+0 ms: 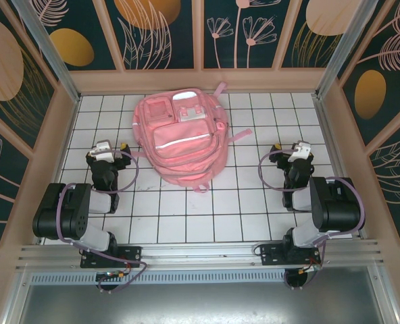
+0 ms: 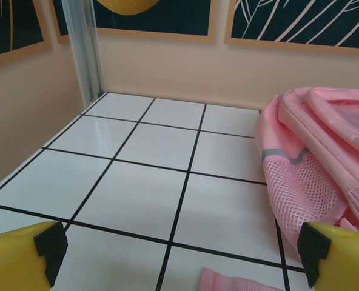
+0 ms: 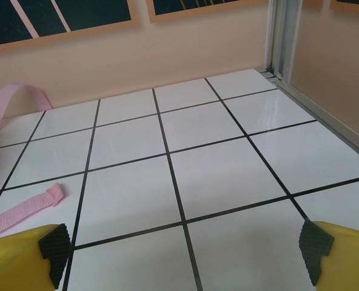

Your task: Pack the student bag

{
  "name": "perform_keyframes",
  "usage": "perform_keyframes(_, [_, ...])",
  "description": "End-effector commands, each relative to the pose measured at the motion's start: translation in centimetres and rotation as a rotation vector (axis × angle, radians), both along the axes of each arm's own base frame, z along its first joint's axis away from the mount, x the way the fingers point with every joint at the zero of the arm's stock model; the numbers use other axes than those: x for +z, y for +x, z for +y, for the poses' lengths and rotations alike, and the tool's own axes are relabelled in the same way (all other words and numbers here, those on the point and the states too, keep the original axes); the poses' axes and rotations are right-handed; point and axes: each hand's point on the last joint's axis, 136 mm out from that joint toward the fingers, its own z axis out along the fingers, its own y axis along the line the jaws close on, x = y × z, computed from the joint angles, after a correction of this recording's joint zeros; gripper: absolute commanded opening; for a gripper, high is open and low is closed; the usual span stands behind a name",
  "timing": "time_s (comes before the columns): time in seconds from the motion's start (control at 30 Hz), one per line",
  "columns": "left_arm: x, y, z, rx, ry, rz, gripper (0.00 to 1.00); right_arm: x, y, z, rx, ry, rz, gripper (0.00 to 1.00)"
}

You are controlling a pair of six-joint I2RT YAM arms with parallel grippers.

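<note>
The student bag [image 1: 181, 138], a big soft pink backpack with front pockets and a pale stripe, lies flat in the middle of the white tiled table [image 1: 254, 216]. In the left wrist view its mesh side pocket and stripe fill the right edge as the student bag [image 2: 325, 157]. My left gripper [image 1: 112, 150] hovers to the bag's left, open, with bare tile between its yellow fingers [image 2: 22, 254]. My right gripper [image 1: 291, 152] is to the bag's right, also open and holding nothing. Its fingers [image 3: 343, 254] frame bare tile.
A pink strap end [image 3: 22, 212] lies on the tiles left of the right gripper, and another strap end [image 2: 240, 282] lies near the left gripper. Peach walls and metal corner posts [image 2: 88, 48] enclose the table on three sides.
</note>
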Motion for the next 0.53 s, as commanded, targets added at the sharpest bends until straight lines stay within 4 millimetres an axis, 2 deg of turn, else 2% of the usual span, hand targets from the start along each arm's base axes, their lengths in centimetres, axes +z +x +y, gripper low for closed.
perform_keyframes(0.0, [1.12, 0.05, -0.11, -0.013, 0.015, -0.046, 0.99, 1.02, 0.25, 0.34, 0.016, -0.01, -0.042, 0.99])
perform_keyframes(0.5, [1.15, 0.09, -0.16, -0.016, 0.015, -0.046, 0.99, 1.02, 0.24, 0.34, 0.016, -0.01, -0.042, 0.99])
